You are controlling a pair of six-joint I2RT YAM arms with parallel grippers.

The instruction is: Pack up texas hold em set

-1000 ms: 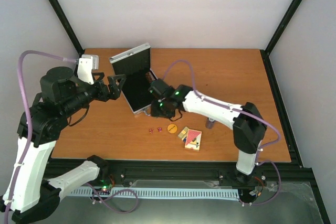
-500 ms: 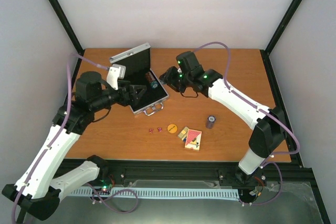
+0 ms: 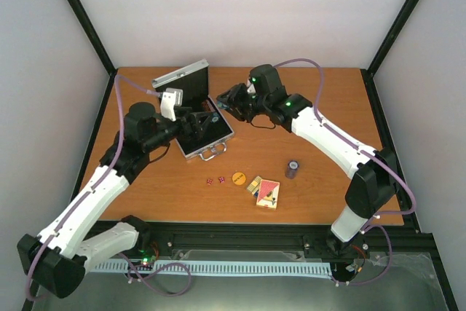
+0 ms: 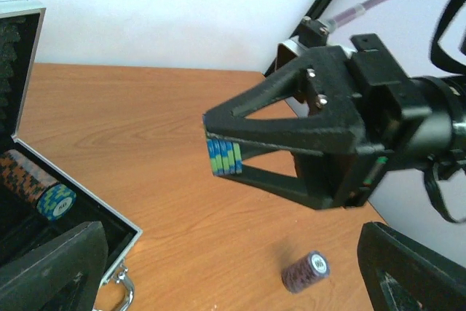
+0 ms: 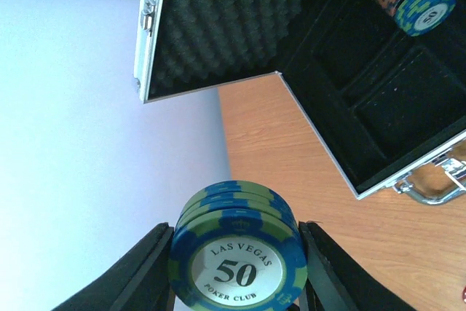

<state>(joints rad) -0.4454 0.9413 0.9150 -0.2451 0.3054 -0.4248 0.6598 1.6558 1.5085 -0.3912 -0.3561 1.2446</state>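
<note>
The silver case (image 3: 220,127) lies open at the back left, lid (image 3: 182,78) up, with one orange chip stack (image 4: 33,180) inside. It also shows in the right wrist view (image 5: 320,143). My right gripper (image 3: 226,100) is shut on a short stack of blue chips (image 5: 237,256), held in the air just right of the case; the left wrist view shows them too (image 4: 223,156). My left gripper (image 3: 204,119) is open and empty over the case, facing the right gripper. On the table lie a purple chip stack (image 3: 293,168), red dice (image 3: 214,180), the orange button (image 3: 238,178) and card decks (image 3: 266,192).
The case handle (image 3: 213,152) sticks out towards the front. The purple stack stands upright. The dice, button and decks sit in a row near the table's front edge. Black frame posts stand at the back corners.
My right gripper has moved from the case's front edge up and back to its right side with the blue chips. My left gripper has moved right, over the case.
</note>
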